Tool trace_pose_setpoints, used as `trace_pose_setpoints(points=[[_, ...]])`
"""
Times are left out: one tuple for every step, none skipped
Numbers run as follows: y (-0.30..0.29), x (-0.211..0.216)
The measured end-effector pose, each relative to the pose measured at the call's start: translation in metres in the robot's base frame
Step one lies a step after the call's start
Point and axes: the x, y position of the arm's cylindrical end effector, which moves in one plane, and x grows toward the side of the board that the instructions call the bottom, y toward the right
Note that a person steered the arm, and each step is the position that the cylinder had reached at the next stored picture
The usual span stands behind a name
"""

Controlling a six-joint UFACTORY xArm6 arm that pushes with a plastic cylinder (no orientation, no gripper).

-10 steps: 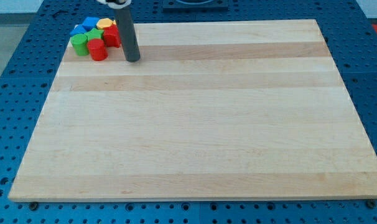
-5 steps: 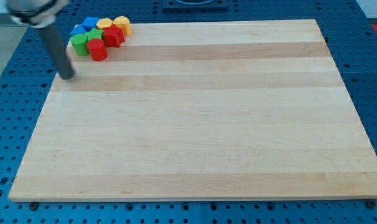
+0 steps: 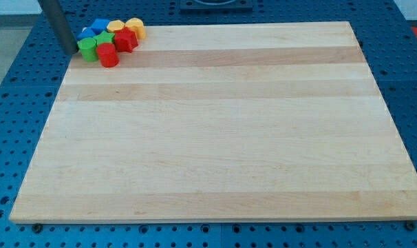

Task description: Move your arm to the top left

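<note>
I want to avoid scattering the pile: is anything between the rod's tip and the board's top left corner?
The blue triangle block. My tip already sits at the board's top left edge, just left of the green block; the cluster lies to its right.

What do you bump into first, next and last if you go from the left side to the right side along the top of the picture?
My tip → green block → red block → yellow block → then only the bare wooden board to the view's right.
</note>
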Motion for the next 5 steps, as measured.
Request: trace_pose_setpoints(points=[[0.0,-0.006],[0.001,-0.041],[0.0,-0.072],[0.0,-0.069],[0.011,-0.068]])
